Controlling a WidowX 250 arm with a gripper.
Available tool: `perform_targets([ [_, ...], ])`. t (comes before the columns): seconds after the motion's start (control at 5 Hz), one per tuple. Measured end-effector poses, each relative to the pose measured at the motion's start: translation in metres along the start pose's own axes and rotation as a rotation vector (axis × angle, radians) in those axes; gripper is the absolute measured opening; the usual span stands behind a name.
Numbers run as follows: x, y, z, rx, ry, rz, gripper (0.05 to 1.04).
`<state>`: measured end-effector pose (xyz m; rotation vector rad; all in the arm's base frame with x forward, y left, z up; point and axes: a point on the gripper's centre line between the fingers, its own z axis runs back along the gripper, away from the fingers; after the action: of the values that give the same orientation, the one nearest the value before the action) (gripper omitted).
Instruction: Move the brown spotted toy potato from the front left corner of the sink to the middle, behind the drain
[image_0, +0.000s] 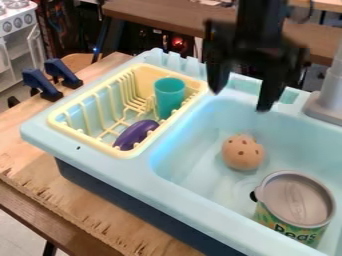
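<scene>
The black gripper (242, 100) hangs over the back rim of the light blue sink (194, 192), its two fingers spread apart with nothing between them. Below it, in the basin, lies a round tan thing with dark dots (243, 152). A can with a green label and grey lid (294, 200) stands nearer the front right of the basin. Left of the basin, a yellow dish rack (120, 151) holds an upright teal cup (169, 96) and a purple eggplant-like toy (136, 134) lying at its front.
The grey faucet base (327, 102) rises at the sink's back right. Two dark blue clamps (41, 84) sit on the wooden table (87, 200) at the left. A brown table (157, 16) and a white toy stove (17, 20) stand behind.
</scene>
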<state>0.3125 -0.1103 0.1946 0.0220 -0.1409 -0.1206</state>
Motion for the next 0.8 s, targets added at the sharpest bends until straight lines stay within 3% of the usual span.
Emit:
perform_targets([
  [0.2, -0.0156, 0.0042, 0.0305, -0.029, 0.043, 0.026, 1.006],
  [0.8, -0.0162, 0.0051, 0.0310, -0.030, 0.047, 0.029, 1.006],
])
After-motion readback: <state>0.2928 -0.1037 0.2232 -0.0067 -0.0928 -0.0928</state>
